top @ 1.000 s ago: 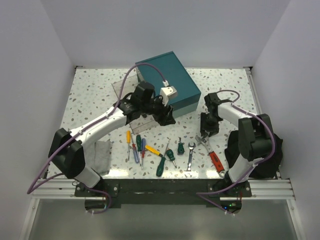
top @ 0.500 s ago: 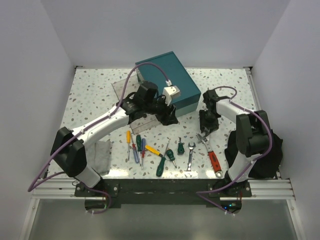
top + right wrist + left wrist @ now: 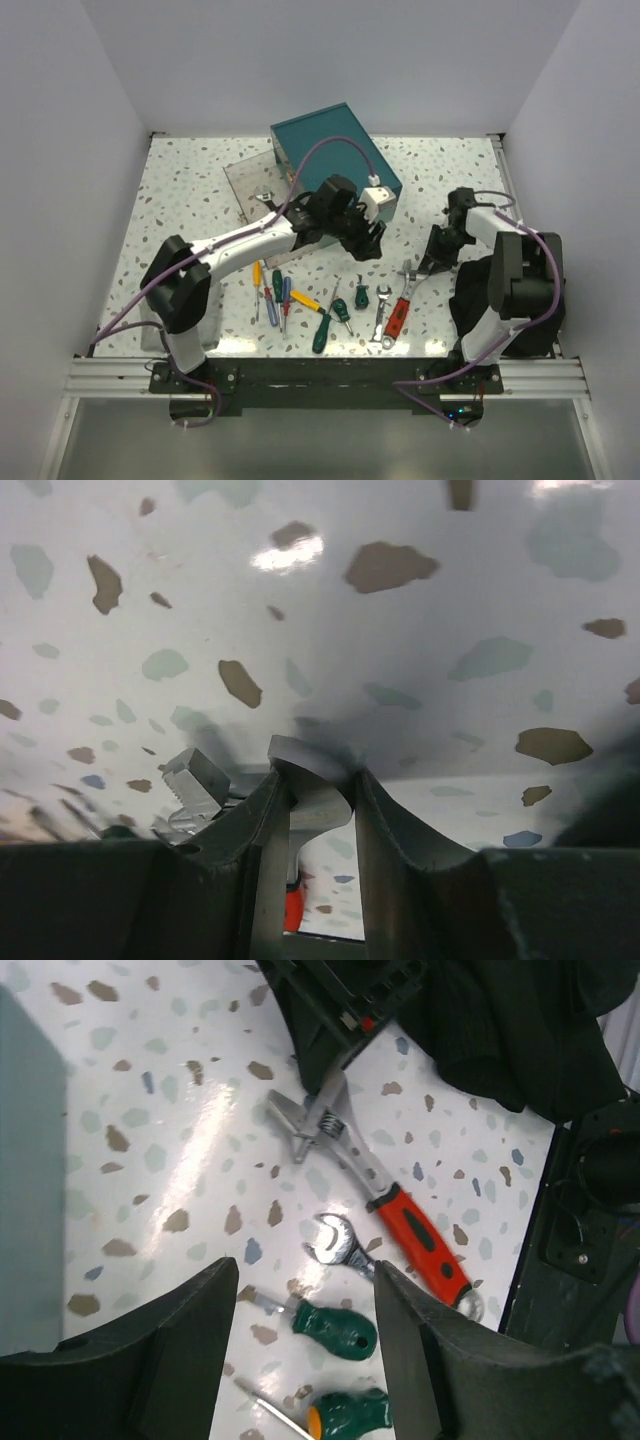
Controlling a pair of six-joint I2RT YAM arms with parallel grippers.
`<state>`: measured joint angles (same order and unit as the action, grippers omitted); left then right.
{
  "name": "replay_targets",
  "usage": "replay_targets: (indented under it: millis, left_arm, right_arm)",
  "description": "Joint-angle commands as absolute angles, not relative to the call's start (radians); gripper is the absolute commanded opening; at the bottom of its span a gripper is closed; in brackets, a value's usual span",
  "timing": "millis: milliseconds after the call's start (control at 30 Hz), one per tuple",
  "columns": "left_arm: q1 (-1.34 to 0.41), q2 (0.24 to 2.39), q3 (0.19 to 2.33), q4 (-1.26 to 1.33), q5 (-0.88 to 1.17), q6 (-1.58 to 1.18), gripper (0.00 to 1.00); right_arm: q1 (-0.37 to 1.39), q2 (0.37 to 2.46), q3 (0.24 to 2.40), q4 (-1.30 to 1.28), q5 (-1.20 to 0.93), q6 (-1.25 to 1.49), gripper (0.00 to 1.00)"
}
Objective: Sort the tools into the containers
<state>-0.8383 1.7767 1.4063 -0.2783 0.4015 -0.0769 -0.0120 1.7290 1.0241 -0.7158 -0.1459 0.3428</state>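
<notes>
Right gripper (image 3: 319,780) had pinched shut on only the head of the red-handled wrench (image 3: 385,1200), flat on the table (image 3: 180,1110) beside a small spanner (image 3: 335,1240); left gripper (image 3: 305,1270) hung part-open, empty; that off-centre grip meant the heavy handle could swing or slip on lifting.

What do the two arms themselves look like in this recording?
The left arm and right arm have white links between chunky black joints. A purple cable loops along each. The left wrist carries a small white camera block. The jaws are black.
</notes>
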Motion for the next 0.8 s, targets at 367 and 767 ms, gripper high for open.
replay_targets:
  millis: [367,767]
  left_arm:
    - [-0.942,2.080,1.614,-0.179,0.497,-0.106,0.60]
    - [-0.989,2.216,1.626,-0.143,0.649,-0.095,0.55]
  right_arm:
    - [-0.219,1.652,0.848,-0.525,-0.502,0.499,0.00]
    - [-0.253,1.654,0.838,-0.457,-0.572,0.523,0.00]
